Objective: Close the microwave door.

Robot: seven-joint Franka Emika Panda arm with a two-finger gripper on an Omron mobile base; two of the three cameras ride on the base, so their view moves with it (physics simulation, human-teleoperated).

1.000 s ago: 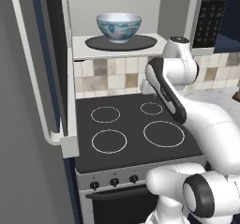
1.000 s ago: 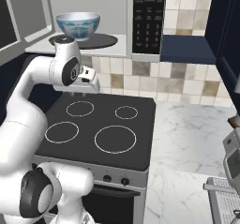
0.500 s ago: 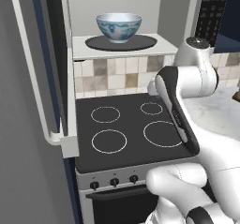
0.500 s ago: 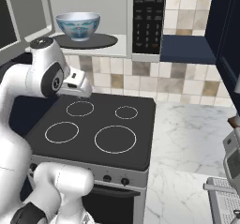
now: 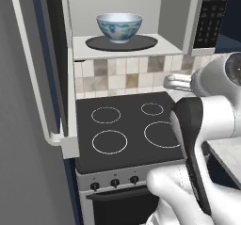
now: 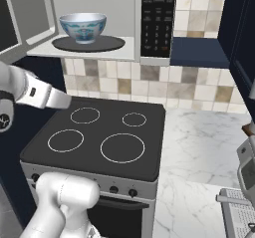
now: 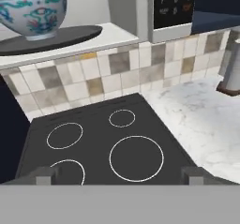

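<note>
Left base view shows the microwave door [image 5: 33,97] swung wide open at the left edge of the scene, standing roughly square to the microwave [image 5: 141,17], with its long pale handle [image 5: 29,64] running down the face that looks toward the room. Inside the open cavity a patterned bowl [image 5: 119,27] sits on the dark turntable plate [image 5: 121,43], well back from the front lip, so it should not get in the way of the door. The keypad strip [image 5: 212,14] is at the right, and the stove [image 5: 124,130] lies below with its 4 rings.

In the hand view the gripper [image 7: 122,175] hovers over the front part of the stove, looking toward the tiled wall; its 2 fingertips [image 7: 46,175] stand well apart with nothing between them, so the hand is spread and empty. It is well apart from the door.

To do this step well, I judge the arm should travel left and up to get behind the outer face of the door near its free edge, far from the hinge, then push in a steady arc toward the cavity. A flat contact with the finger side would likely serve better than a grasp, and the push should follow the swing so the contact does not slide off
</note>
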